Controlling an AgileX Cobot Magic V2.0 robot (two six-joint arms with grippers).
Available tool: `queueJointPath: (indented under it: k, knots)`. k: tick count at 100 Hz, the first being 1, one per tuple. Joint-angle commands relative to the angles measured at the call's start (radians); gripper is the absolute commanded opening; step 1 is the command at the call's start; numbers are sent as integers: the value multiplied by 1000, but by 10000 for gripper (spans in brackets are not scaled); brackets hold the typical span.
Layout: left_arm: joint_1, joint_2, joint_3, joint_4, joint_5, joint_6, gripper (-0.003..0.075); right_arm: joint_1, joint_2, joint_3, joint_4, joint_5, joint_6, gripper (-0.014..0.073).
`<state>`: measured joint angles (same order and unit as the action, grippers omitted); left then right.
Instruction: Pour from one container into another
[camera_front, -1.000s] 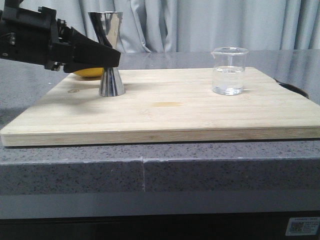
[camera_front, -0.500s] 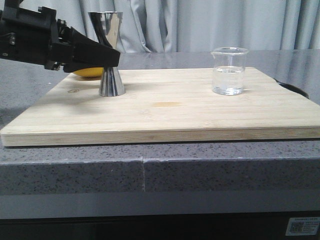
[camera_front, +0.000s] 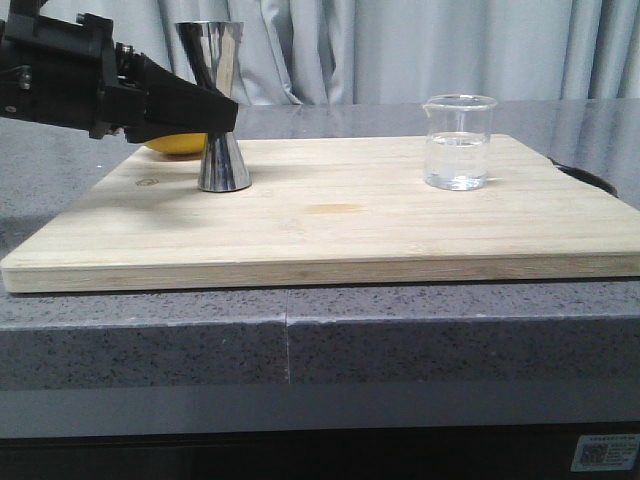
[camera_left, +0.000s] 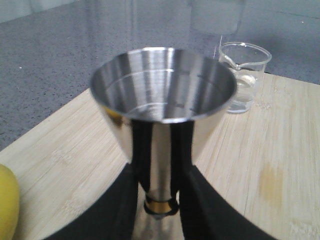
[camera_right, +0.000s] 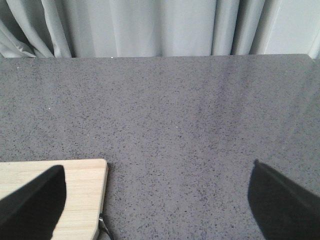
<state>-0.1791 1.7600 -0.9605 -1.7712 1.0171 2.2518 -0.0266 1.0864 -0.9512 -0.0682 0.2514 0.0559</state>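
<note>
The steel hourglass jigger (camera_front: 211, 58) stands upright at the back left of the bamboo board (camera_front: 350, 235). My left gripper (camera_front: 226, 118) reaches in from the left, and its black fingers (camera_left: 135, 165) press on either side of the jigger's gold-banded waist (camera_left: 161, 205). In the left wrist view the jigger's upper cup (camera_left: 162, 95) looks empty. The clear glass beaker (camera_front: 458, 145), about half full of clear liquid, stands at the board's back right, also seen as the beaker (camera_left: 245, 75). My right gripper (camera_right: 157, 200) hangs open over grey countertop, with nothing between its fingers.
A yellow fruit (camera_front: 175, 146) lies just behind the jigger, partly hidden by the left gripper. The board's corner (camera_right: 80, 190) shows under the right gripper. A dark round object (camera_front: 592, 178) sits past the board's right edge. Grey curtains hang behind the counter.
The left gripper's fingertips have shifted very slightly at the jigger's waist. The jigger and the beaker stand where they were.
</note>
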Motion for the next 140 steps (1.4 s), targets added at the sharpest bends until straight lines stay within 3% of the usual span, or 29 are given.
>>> queueJointPath:
  k: [1, 49, 60, 83, 111, 140]
  knots:
    - [-8, -37, -19, -69, 52, 4, 176, -2, -12, -38, -11, -83, -4, 668]
    - [-8, -37, -19, -80, 74, 5, 175, -2, -12, -38, -11, -97, -4, 668]
    - [-8, -37, -36, -76, 95, 5, 144, 13, -12, -36, -11, -111, -4, 668]
    - [-8, -37, -68, -69, 118, 5, 61, 95, -12, 23, -19, -251, -6, 668]
    - [-8, -37, -74, -68, 156, 5, 61, 128, 22, 77, -38, -324, -6, 668]
    - [-8, -41, -76, -71, 170, 1, 61, 128, 20, 239, -38, -474, 1, 668]
